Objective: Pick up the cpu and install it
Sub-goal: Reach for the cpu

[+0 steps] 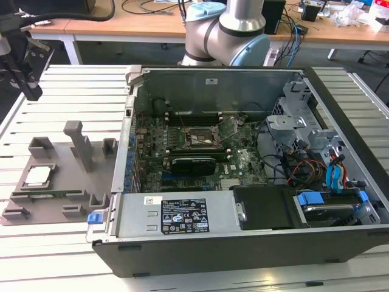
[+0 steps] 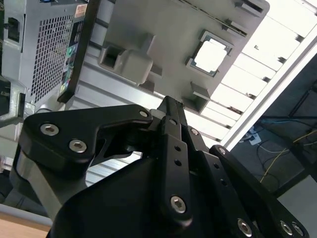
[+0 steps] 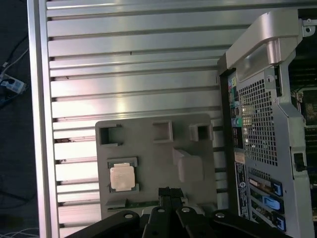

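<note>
The cpu (image 1: 37,175), a small square chip with a pale metal top, lies in a recess of the grey holder plate (image 1: 61,188) on the slatted table, at the exterior view's left of the computer case. Both wrist views show the cpu (image 2: 213,52) (image 3: 123,177) from above. My black gripper (image 1: 27,82) hangs high above the table's far left corner, well away from the chip. Its fingers (image 2: 168,106) meet at their tips, shut with nothing between them. The gripper (image 3: 167,192) points down toward the holder plate. The open processor socket (image 1: 199,139) sits mid-motherboard inside the case.
The open computer case (image 1: 243,243) fills the table's middle and right. Inside it are a long black card (image 1: 194,163), drive bays and cables (image 1: 316,170). Upright grey posts (image 1: 79,143) rise from the holder plate near the chip. The arm's base (image 1: 228,33) stands behind the case.
</note>
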Tool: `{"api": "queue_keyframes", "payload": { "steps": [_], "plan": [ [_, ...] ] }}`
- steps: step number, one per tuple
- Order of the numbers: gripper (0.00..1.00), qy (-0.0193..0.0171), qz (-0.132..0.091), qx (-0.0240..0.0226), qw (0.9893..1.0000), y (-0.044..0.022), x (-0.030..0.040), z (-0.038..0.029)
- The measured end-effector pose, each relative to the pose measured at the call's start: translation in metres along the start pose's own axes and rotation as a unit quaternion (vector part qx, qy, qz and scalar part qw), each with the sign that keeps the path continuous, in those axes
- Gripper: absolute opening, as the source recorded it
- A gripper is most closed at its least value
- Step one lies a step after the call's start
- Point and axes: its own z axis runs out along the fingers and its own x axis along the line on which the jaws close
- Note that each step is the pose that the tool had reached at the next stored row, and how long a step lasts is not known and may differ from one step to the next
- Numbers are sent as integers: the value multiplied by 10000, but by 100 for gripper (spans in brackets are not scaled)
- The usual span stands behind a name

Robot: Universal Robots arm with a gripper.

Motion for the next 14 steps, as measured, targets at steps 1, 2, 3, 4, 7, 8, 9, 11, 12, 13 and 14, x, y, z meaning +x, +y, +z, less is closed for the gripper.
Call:
{"api": "queue_keyframes", "payload": {
  "steps": [1, 2, 3, 4, 7, 8, 9, 11, 12, 13, 14],
  "plan": [
    [11, 0, 0, 0, 10000, -1, 18, 0],
    [11, 0, 0, 0, 10000, -4, 49, -1],
    [11, 0, 0, 0, 10000, -7, 102, -2],
    [11, 0, 0, 0, 10000, -10, 138, -3],
    [11, 0, 0, 0, 10000, -15, 203, -4],
    [11, 0, 0, 0, 10000, -17, 229, -5],
    [11, 0, 0, 0, 10000, -19, 250, -5],
    [11, 0, 0, 0, 10000, -22, 290, -6],
    [11, 0, 0, 0, 10000, -23, 305, -6],
    [11, 0, 0, 0, 10000, -24, 321, -7],
    [11, 0, 0, 0, 10000, -26, 346, -7]
  ]
}}
